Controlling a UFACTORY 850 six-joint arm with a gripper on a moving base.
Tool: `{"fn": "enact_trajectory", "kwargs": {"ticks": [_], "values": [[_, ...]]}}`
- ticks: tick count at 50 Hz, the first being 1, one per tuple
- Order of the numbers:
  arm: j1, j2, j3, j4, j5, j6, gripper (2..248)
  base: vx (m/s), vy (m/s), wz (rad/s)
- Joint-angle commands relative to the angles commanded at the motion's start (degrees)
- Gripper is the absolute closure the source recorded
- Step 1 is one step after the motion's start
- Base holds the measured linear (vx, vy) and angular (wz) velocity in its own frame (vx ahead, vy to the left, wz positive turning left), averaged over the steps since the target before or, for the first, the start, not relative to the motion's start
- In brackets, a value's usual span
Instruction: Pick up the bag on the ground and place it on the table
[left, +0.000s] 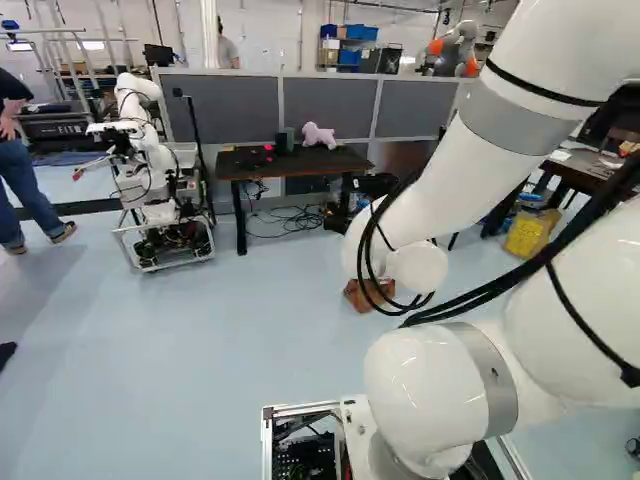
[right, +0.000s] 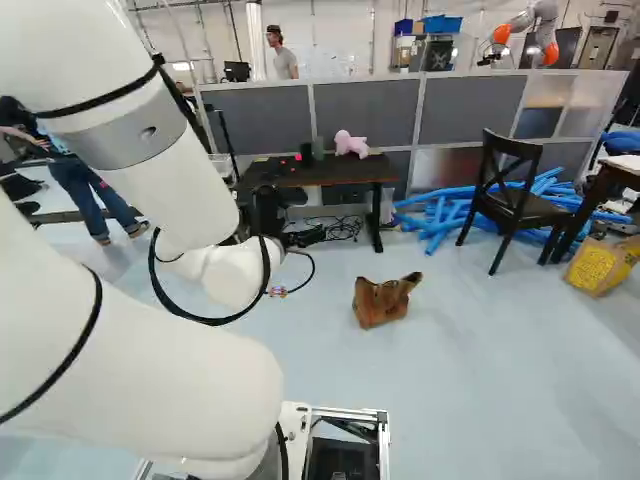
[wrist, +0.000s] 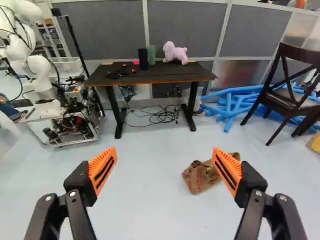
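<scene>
Company stands at the left of the left base view: another robot (left: 150, 170), its white arm on a framed base and well apart from my work. Next along is the dark-topped desk (wrist: 150, 76) in front of the grey partition (wrist: 185, 30), and I take this for the table I must deliver to. On it are a black cylinder (wrist: 143, 59), a green one beside it and a pink plush animal (wrist: 175, 53); tangled cables (wrist: 152, 115) lie underneath.

My gripper (wrist: 164, 151) is spread wide, its orange pads (wrist: 103, 170) well apart, with nothing between them. The crumpled brown paper bag (right: 380, 302) sits on the floor on the near side of the desk, apart from it. Seen from my wrist it lies ahead, partly hidden behind the finger on the chair's side, so I am not lined up with it.

Farther right in the right base view come the blue tubes (right: 440, 215), heaped on the floor, then a dark wooden chair (right: 512, 200) and a yellow bag (right: 600, 266), which I judge is not my target.

I judge that I am at the approach, with grasp, lift and placing all to come. The next move calls for shifting toward the chair's side, reaching forward and down, and bringing the paper between both pads before closing; a shallow pinch could tear it or slip off.
</scene>
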Motion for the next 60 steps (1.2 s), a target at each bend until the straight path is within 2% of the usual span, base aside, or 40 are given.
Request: {"fn": "enact_trajectory", "kwargs": {"ticks": [60], "values": [[0.0,0.0,0.0,0.0,0.0,0.0,3,0.147,-0.042,-0.216]]}}
